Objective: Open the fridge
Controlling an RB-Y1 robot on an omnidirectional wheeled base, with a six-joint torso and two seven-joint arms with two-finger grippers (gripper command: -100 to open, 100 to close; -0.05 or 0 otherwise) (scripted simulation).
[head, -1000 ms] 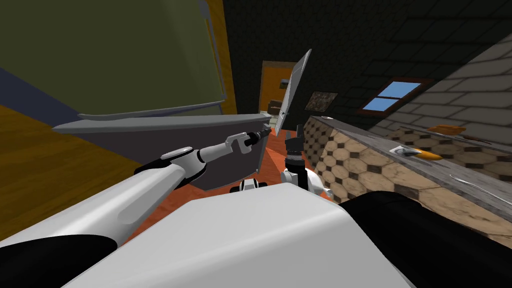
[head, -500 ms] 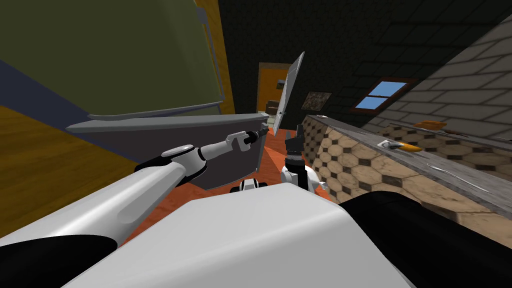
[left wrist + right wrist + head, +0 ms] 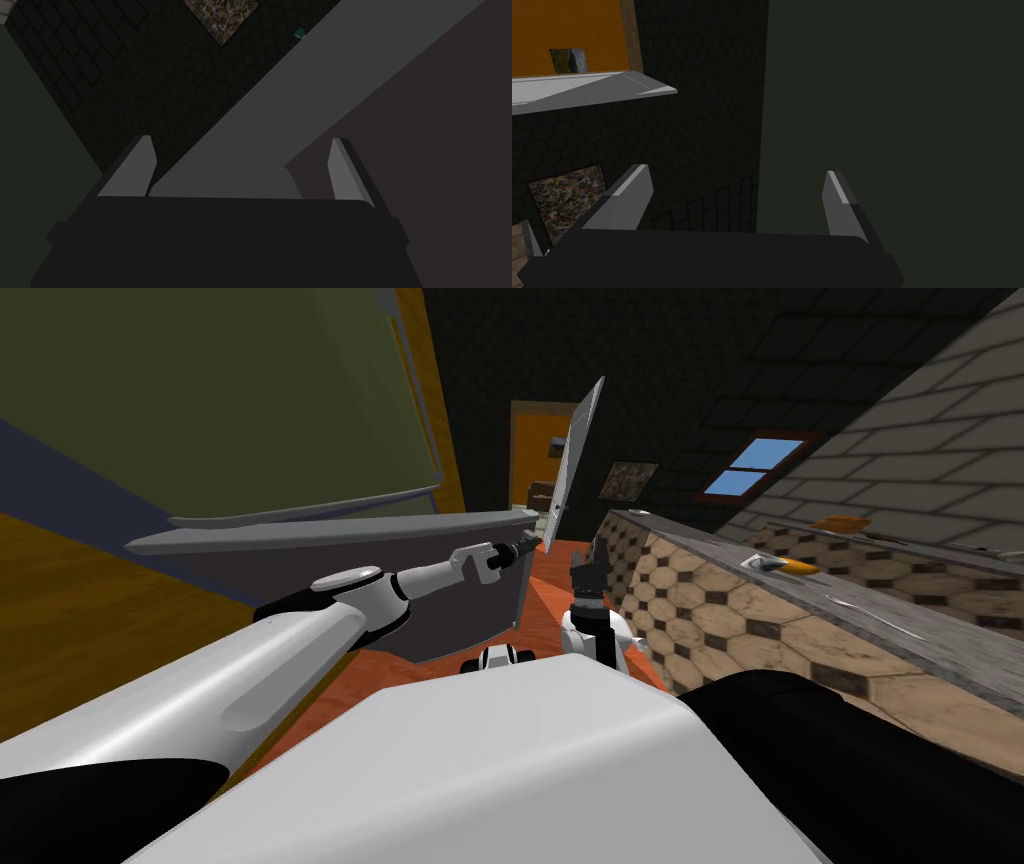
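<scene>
**A:** Left gripper point(image 3: 241, 140) is at the grey fridge door point(image 3: 350, 558), which is swung out from the olive fridge point(image 3: 200, 388) on my left. Its 2 fingers are apart with the door's edge between them, unclamped. Right gripper point(image 3: 737, 170) is spread too, idle.

**B:** Risk: that edge could slip free mid-swing. Orange floor point(image 3: 548, 603), patterned counter point(image 3: 720, 618) close on the right, dark hex-tiled wall point(image 3: 650, 368).

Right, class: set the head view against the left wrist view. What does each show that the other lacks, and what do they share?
Head view only: the patterned counter, the window, and the right gripper pointing up near the counter's end. Left wrist view only: the fingers of the left gripper standing apart, with the lighter edge of the grey fridge door between them. Both: the left gripper at that swung-out door, and the framed picture on the dark wall.
</scene>
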